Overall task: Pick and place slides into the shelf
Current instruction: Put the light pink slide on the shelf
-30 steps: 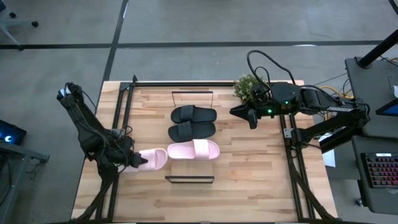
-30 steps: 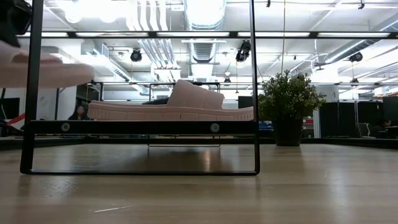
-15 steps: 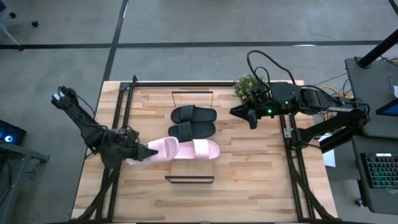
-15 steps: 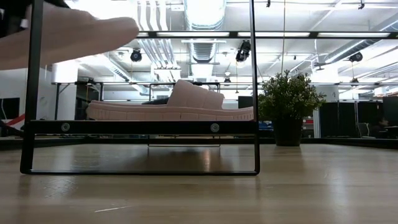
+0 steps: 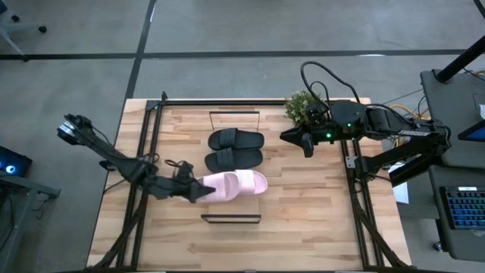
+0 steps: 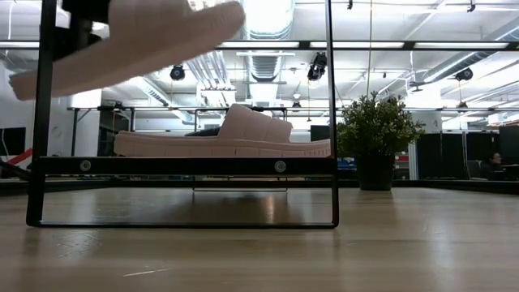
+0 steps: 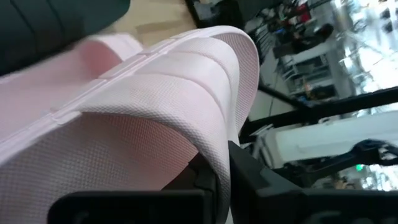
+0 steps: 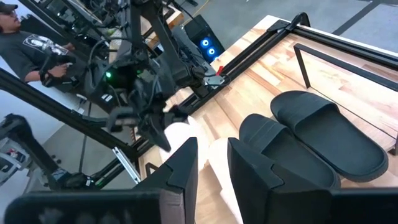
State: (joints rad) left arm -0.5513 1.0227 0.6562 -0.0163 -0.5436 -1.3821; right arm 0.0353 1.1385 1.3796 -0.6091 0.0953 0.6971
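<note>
My left gripper [image 5: 193, 187] is shut on a pale pink slide [image 5: 214, 186], held in the air over the shelf's left edge; the low view shows that slide [image 6: 122, 45] tilted high at the left. A second pink slide [image 5: 248, 182] lies sole down on the shelf [image 5: 231, 203], with two black slides [image 5: 236, 139] [image 5: 233, 159] side by side beyond it. My right gripper [image 5: 307, 144] hangs in the air right of the shelf, its fingers [image 8: 186, 168] a little apart with nothing between them. My left gripper pinches the pink slide's wide strap [image 7: 214, 155] at its edge between its two fingers. It comes nearly level from the table's left. The slide is lifted clear and tilted, its right end higher, partly over the other pink slide's left end.
A small potted plant [image 5: 303, 106] stands at the table's far right, beside my right arm. Black metal frame ends [image 5: 234, 113] [image 5: 231, 218] close the shelf at far and near. Black rails [image 5: 148, 144] run along the table's left and right sides. A person [image 8: 25, 37] sits beyond the table.
My left gripper has swung toward the table's right edge and risen a little, turning as it went. The pink slide has gone with it, from beside the shelf to over the shelf's left edge, and now tilts with its right end up.
</note>
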